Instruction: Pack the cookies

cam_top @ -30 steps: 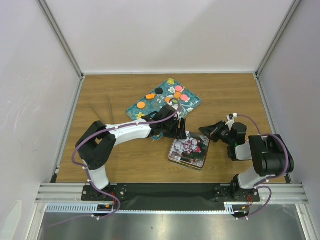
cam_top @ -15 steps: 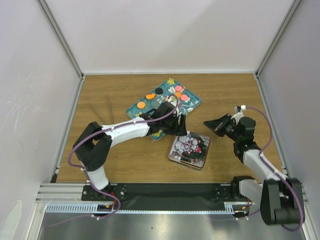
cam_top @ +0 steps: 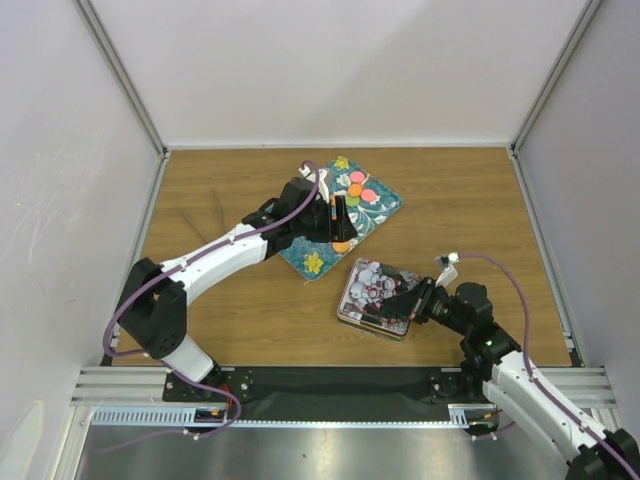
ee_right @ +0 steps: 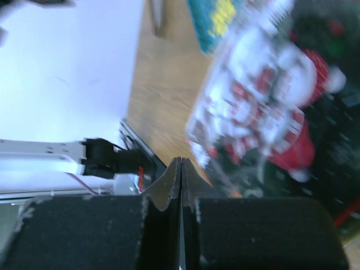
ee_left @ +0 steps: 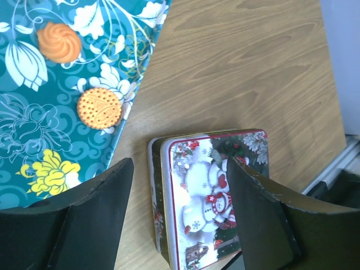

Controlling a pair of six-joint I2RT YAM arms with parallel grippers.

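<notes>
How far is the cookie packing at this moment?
Done: nothing visibly packed; the tin appears closed under its snowman lid. In hand: the left end effector is open and empty over the teal tray, the right end effector is shut at the tin. Left: cookies lie on the tray.

Wooden table: teal floral tray lies flat toward rear centre. Closed snowman-print tin rests just beside tray's near-right edge.
</notes>
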